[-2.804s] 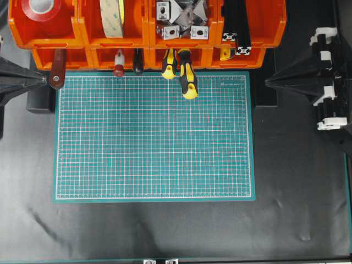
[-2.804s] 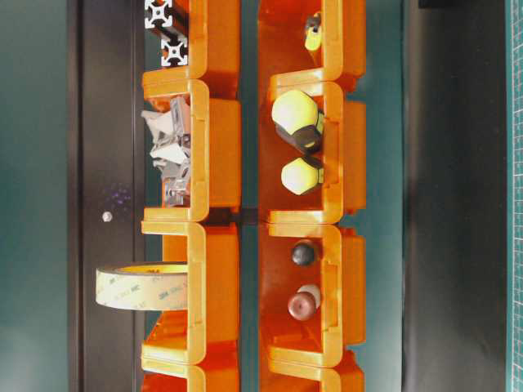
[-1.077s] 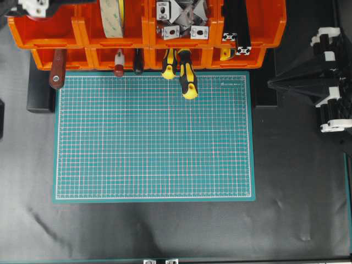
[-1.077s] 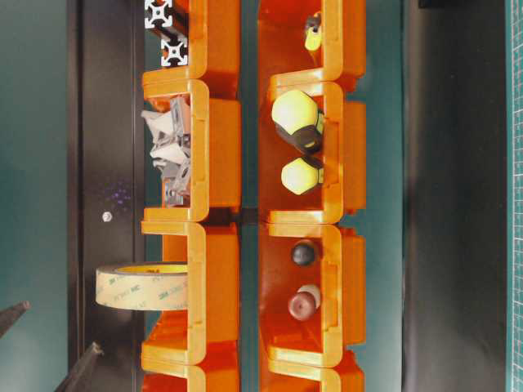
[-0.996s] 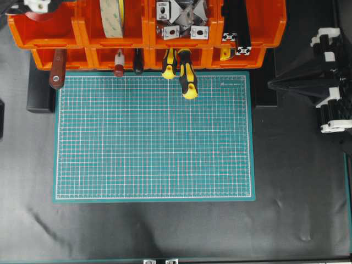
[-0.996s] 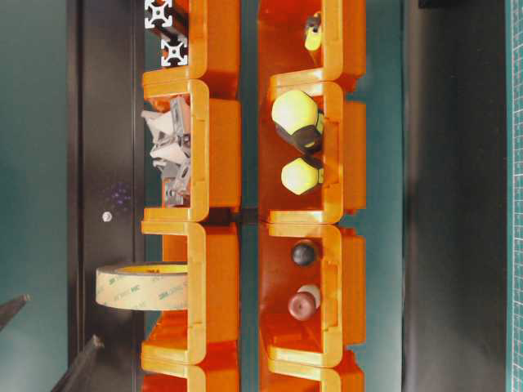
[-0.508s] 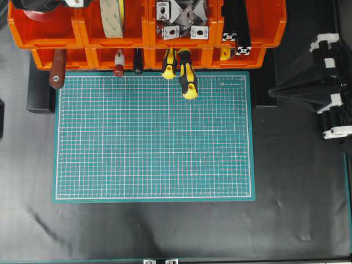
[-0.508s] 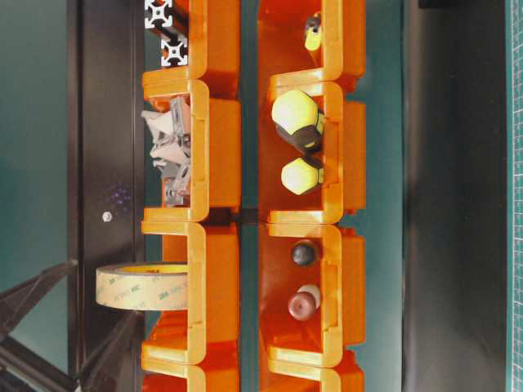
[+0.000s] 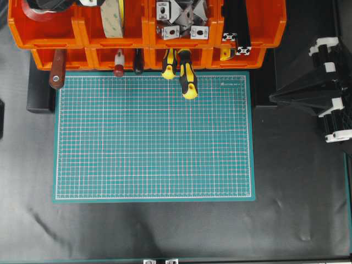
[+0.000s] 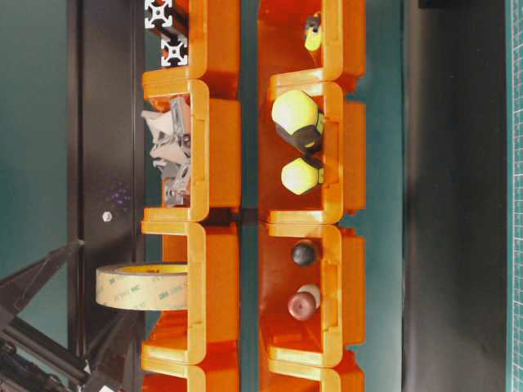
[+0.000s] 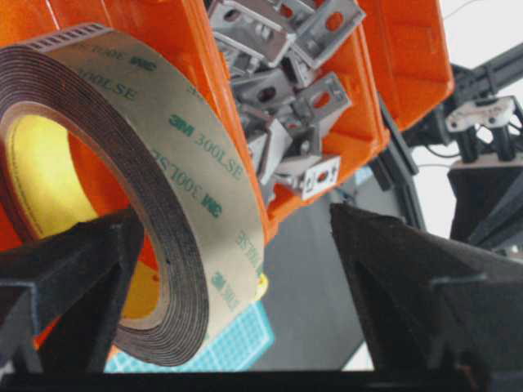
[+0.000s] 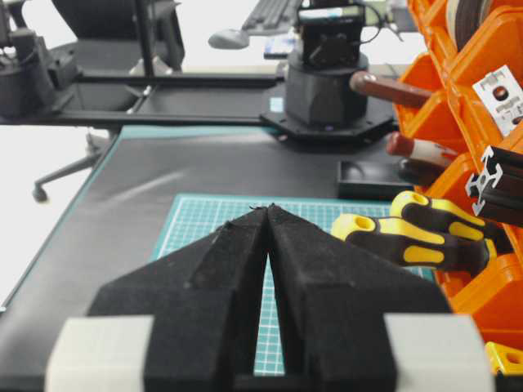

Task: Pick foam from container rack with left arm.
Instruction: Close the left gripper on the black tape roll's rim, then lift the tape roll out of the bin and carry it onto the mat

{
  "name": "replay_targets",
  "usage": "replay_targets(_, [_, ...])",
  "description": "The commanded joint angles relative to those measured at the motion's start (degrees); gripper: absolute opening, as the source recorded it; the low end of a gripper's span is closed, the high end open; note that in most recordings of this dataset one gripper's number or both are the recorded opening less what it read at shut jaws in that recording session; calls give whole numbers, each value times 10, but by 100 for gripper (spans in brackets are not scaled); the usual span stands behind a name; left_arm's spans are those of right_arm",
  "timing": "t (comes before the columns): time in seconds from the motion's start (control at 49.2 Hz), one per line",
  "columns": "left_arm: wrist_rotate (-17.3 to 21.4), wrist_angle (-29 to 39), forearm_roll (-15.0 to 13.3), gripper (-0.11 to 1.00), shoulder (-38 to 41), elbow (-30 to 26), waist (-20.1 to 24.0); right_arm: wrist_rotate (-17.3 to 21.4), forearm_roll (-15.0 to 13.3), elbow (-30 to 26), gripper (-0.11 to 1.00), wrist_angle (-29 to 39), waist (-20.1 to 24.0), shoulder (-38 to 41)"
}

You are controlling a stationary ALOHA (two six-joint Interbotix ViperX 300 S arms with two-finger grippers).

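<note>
Left gripper [image 11: 237,269] jaws wide open, holding nothing, straddling the foam tape roll [image 11: 139,196], which stands on edge in an upper bin of the orange rack [image 9: 148,33]. Risk imo: one finger [image 11: 65,278] sits by the core, so closing could pinch only the wall or jam the roll against the bin w/ the metal brackets [image 11: 286,106] next to it. Right gripper [image 12: 268,245] is closed & empty, parked just beside the rack.

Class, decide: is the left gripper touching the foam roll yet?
Cannot tell. In the left wrist view the open left gripper straddles the foam; one finger overlaps the roll, no clear gap.

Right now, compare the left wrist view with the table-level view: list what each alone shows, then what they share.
Only the left wrist view shows the foam's dark ring face and the right arm beyond the container rack. Only the table-level view shows the lower bins with yellow screwdriver handles and the black aluminium profiles. Both show the open left end effector straddling the foam, plus the metal brackets.
</note>
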Motion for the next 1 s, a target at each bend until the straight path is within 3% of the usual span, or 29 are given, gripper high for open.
replay_targets(0.0, [0, -8, 2, 85, -4, -13, 2, 1, 1, -20, 0, -6, 2, 2])
replay_targets(0.102, [0, -7, 2, 73, -4, -12, 2, 1, 1, -20, 0, -5, 2, 2])
replay_targets(0.305, [4, -17, 2, 28, -6, -9, 1, 1, 1, -20, 0, -4, 2, -5])
replay_targets(0.508, [7, -68, 2, 27, -17, 1, 1, 1, 1, -22, 0, 0, 3, -12])
replay_targets(0.691, [9, -180, 2, 27, -35, -4, -25, 1, 2, -24, 0, 2, 3, -15])
replay_targets(0.833, [28, -258, 4, 26, -56, 1, -77, 1, 1, -25, 0, 2, 2, -19])
replay_targets(0.975, [85, -274, 4, 26, -76, 29, -156, 0, 1, -26, 0, 2, 2, -23])
